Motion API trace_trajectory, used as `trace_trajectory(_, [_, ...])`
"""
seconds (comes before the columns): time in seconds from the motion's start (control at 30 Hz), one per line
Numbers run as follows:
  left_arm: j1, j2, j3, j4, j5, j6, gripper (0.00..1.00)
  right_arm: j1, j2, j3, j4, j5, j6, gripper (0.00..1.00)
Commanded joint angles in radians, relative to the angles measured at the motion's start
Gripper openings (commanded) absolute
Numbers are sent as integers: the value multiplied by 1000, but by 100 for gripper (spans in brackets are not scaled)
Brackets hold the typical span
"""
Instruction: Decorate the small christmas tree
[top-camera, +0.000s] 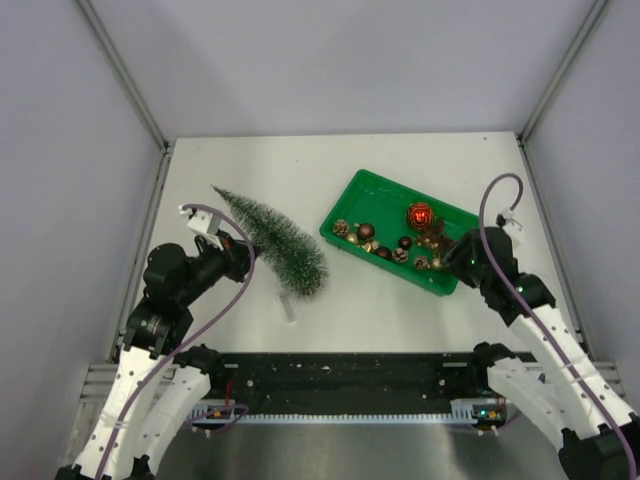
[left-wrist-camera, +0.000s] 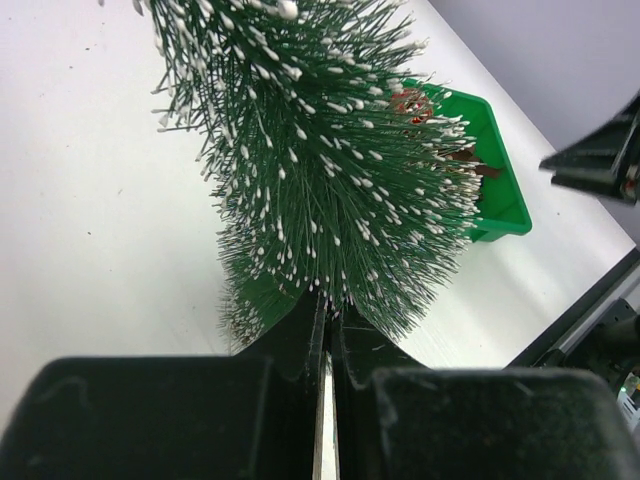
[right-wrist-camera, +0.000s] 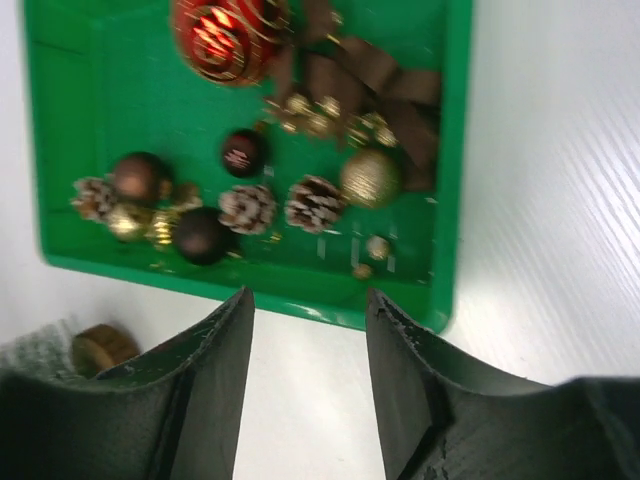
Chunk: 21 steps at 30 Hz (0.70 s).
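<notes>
Our left fingers pinch shut on the slim frosted dark green bottle-brush tree, aslant over the white worktop. Our right fingers stand apart over the green plastic tray.

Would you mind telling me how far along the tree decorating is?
Nothing hung yet: the small christmas tree lies bare. In hand: left claw shut at its bristles, right claw open above the green tray. Left: red bauble, pine cones and the rest.

The right hand, black fingers apart and empty, sits at 6 o'clock; the rectangular green plastic tray fills 12 o'clock.
</notes>
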Motion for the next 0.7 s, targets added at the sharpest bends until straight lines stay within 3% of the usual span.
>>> trace_trajectory(0.0, [-2,6,22,1,26,-24,0,11,211,221,185,-82,-118,49])
trace_trajectory(0.27, [-2,-6,18,-26,-5,-3,0,178,793,528,287,-131,-221,58])
trace_trajectory(0.43, [-2,-13,7,-34,-3,-8,0,217,941,533,359,-165,-227,58])
trace_trajectory(0.67, [-2,-16,5,-32,-20,-8,0,230,1030,562,413,-139,-258,59])
